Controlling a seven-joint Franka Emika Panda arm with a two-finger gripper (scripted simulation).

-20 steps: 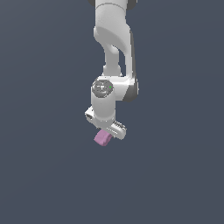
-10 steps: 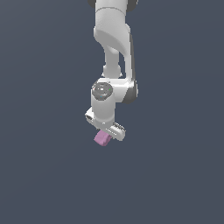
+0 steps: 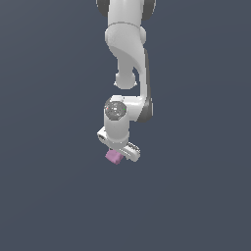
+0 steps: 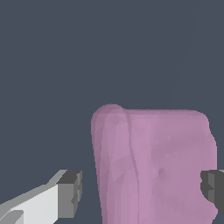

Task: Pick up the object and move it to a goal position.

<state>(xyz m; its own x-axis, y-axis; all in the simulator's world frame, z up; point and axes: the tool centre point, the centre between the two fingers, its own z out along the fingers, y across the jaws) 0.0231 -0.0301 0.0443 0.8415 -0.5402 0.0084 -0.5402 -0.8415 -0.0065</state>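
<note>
Wrist view, matte pink-lilac blocky object (image 4: 157, 166), rounded edges

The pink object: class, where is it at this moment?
In the exterior view the pink object sits near the centre, just under the gripper, towards that view's left of it. The wrist view shows it between the jaws, one finger apart from it.

backdrop (image 3: 44, 196) — flat slate-blue | light — even, shadowless

Matte pink-lilac object (image 4: 157, 162), smooth glossy white plastic-looking arm (image 3: 128, 44), dark matte pads on fingers (image 4: 70, 192)
</note>
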